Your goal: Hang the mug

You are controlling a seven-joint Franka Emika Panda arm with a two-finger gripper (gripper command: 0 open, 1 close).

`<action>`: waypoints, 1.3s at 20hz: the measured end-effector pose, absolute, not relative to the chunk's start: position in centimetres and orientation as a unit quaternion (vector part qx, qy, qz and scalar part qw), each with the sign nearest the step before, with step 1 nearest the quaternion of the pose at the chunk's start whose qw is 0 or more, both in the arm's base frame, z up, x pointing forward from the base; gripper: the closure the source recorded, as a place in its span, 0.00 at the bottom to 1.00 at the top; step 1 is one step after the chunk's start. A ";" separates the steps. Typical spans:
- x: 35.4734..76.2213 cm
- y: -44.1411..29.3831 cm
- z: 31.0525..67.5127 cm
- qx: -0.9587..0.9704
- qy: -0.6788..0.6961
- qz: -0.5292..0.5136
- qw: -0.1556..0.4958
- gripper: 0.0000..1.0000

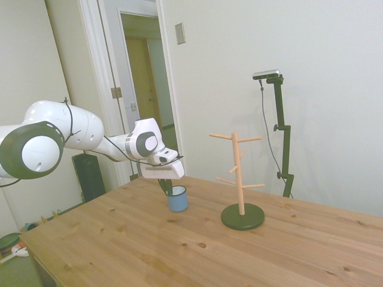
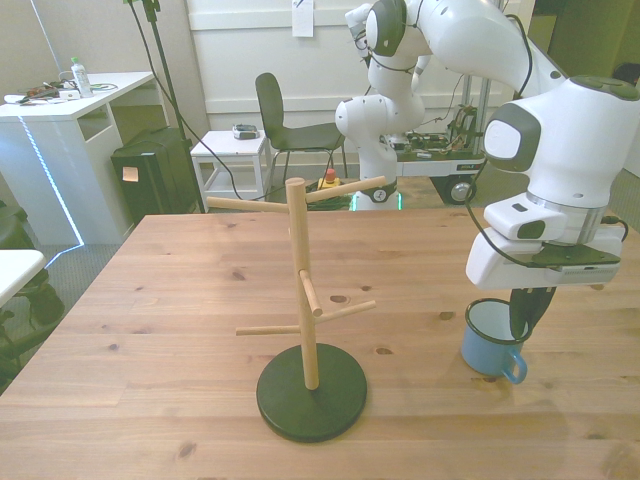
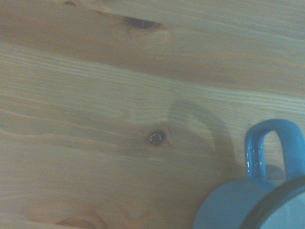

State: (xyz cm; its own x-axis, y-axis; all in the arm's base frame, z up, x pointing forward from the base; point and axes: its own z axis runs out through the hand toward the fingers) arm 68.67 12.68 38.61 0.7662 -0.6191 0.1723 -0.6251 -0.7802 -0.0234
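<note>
My claw (image 2: 524,312) is down at the mug (image 2: 490,340), its dark fingers dipping over the rim on the front view's right side. One finger seems to sit inside the cup and the other by the outer wall, but I cannot tell whether they have closed on the wall or merely straddle it. The side view (image 1: 166,187) shows the same: fingers low at the mug's (image 1: 177,199) rim, grip state hidden.

The mug stands upright on the wooden table (image 2: 180,340), and I judge it is not lifted. Its handle (image 2: 513,369) points to about 5 o'clock in the front view; the wrist view shows the handle (image 3: 267,152) plainly, clear of any contact.

From the mug, the peg stand (image 2: 308,300) lies at 9 o'clock in the front view, well apart, with pegs at several heights.

To do this step well, I want a firm pinch on the wall opposite the handle, so the loop stays free for a peg. I close gently, since enamel is slick, then lift straight up before travelling. A slanted grip risks the mug twisting.
</note>
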 end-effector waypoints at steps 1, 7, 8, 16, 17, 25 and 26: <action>68.6 12.5 38.6 0.939 -0.332 0.086 0.018 1.00; 67.6 11.0 39.2 0.936 -0.339 0.088 0.021 1.00; 67.5 10.6 39.6 0.936 -0.340 0.090 0.021 1.00; 65.6 7.1 44.0 0.932 -0.345 0.109 0.014 1.00; 65.3 6.9 44.7 0.932 -0.345 0.113 0.012 1.00; 62.3 4.8 52.2 0.928 -0.339 0.152 -0.009 1.00; 62.0 4.5 53.0 0.929 -0.337 0.155 -0.009 1.00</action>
